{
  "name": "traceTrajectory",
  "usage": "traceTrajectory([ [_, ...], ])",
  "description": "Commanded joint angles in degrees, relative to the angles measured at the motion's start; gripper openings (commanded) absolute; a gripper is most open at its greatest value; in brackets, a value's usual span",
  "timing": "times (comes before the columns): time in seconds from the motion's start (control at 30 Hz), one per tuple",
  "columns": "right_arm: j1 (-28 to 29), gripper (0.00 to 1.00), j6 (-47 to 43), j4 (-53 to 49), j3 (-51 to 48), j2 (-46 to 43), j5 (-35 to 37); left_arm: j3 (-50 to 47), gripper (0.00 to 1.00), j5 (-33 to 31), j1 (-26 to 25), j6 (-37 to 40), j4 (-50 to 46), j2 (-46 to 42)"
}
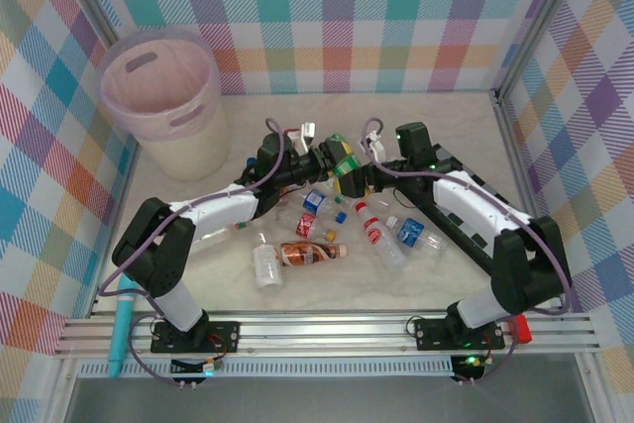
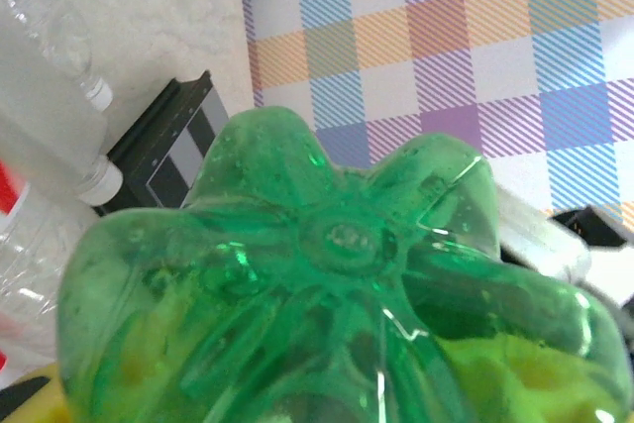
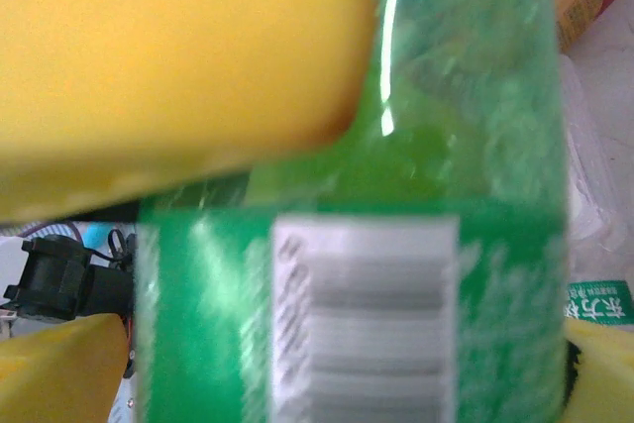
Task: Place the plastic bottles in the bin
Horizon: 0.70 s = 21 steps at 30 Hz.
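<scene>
Green bottle [image 2: 337, 245]: aloft between the two pincers where they meet nose to nose, clear of the table [image 1: 451, 131].
Left pincer [image 1: 333, 161]: the bottle's ribbed base sits square in front of its wrist camera, hard up against it. I judge it clenched on the bottle, though its fingers are nearly hidden.
Right pincer [image 1: 361, 173]: its yellow fingers [image 3: 59, 369] stand either side of the labelled body, with a thin dark sliver at each. It reads as released, but blur leaves some doubt.
Long axis: in line with the left pincer's reach, base toward that wrist, neck pointing away toward the right arm. It lies crosswise to the right pincer's fingers.
Bin [image 1: 186, 151]: well off to the left pincer's own left and farther out than its tip. The right pincer is farther from it, with the left arm in between.
Nearer arm: the left, so the carry looks like its job, a swing out to its left and over the rim.
Risk: with a grip near the base, the neck end could sag or swing.
Other bottles [image 1: 381, 235]: loose on the table beneath both pincers, back toward the arm bases, not yet binned.
</scene>
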Motion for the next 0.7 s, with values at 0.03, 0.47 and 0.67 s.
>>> traceTrajectory([
  [0.03,-1.62,1.00,-0.93,-4.67,1.69,-8.16,3.63,5.65,0.40,-0.55,0.16,6.70,-9.08,-1.68],
  [0.47,-8.42,1.00,4.74,-15.64,-2.80,-15.44,16.64,30.08,0.22,-1.90,13.14,29.82,-45.52,-9.69],
  [0.67,-8.41,0.99,7.14,-16.36,-4.93,-17.18,20.13,38.68,0.00,-4.03,25.31,35.63,-54.94,-12.49],
])
